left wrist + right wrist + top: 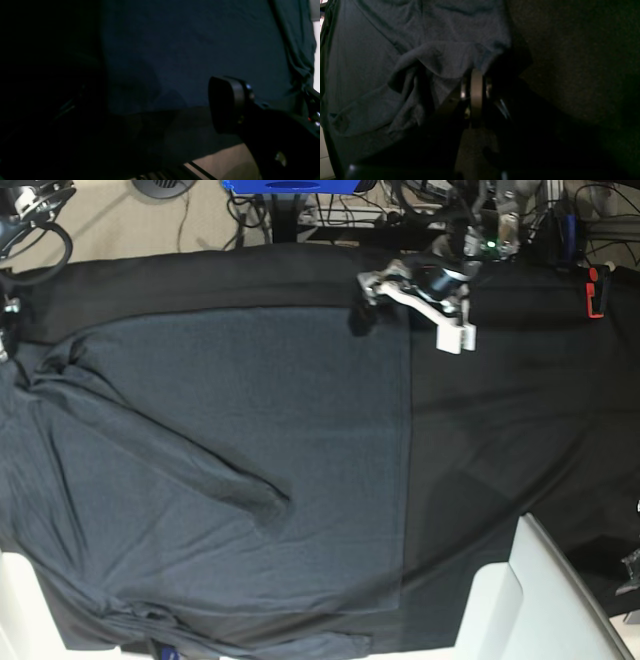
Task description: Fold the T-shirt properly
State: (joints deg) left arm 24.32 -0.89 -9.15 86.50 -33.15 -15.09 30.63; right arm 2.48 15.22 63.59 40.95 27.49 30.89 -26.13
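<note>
The dark slate-grey T-shirt [230, 410] lies spread over the black table cloth [500, 410], with long creases running from its far left corner. My left gripper [408, 320] hovers open at the shirt's upper right corner, one finger on each side of the side edge. In the left wrist view its pad [225, 105] stands just off the T-shirt [187, 50] hem. My right gripper [476, 80] is shut on a bunched fold of the T-shirt [370, 50]. In the base view that gripper sits at the left edge, almost out of frame.
A white panel [500, 600] juts in at the lower right. A red clamp [595, 290] sits at the table's far right, beside cables and gear [500, 220] along the top. A blue object [290, 185] stands beyond the top edge.
</note>
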